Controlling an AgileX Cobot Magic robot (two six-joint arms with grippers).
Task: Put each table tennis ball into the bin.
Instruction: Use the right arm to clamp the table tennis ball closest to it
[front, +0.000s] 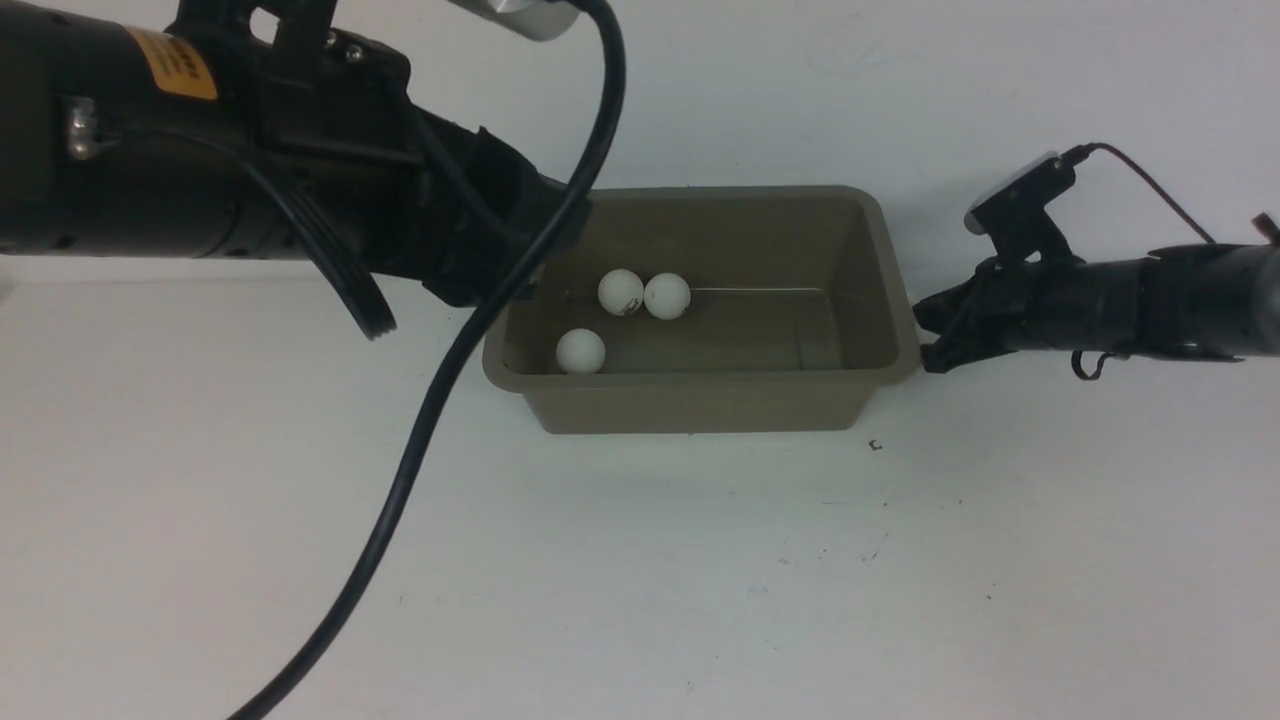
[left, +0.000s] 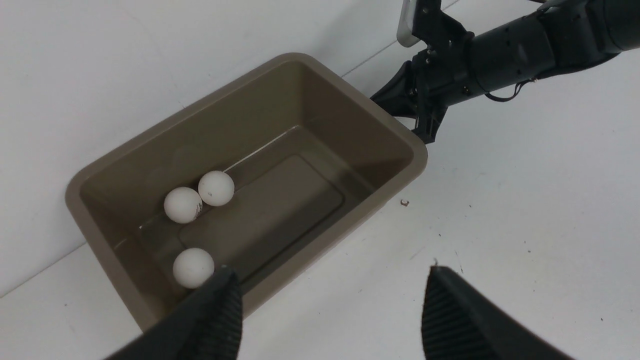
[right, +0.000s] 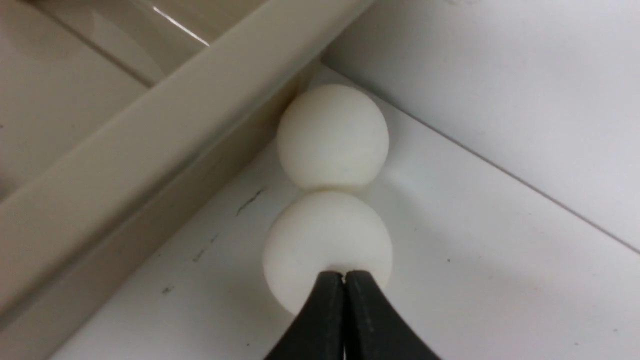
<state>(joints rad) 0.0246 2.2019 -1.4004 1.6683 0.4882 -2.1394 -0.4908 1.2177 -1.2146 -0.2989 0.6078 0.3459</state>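
No legible text anywhere; yellow label (front: 172, 63) on left arm (front: 150, 190) unreadable.

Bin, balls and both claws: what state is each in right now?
Bin: upright, open-topped.
Three inside balls: resting on the bin's floor.
Two outside balls: on the table beside the bin, apparently touching each other.
Left claw: open, empty.
Right claw: shut, empty, tips at the nearer outside ball.
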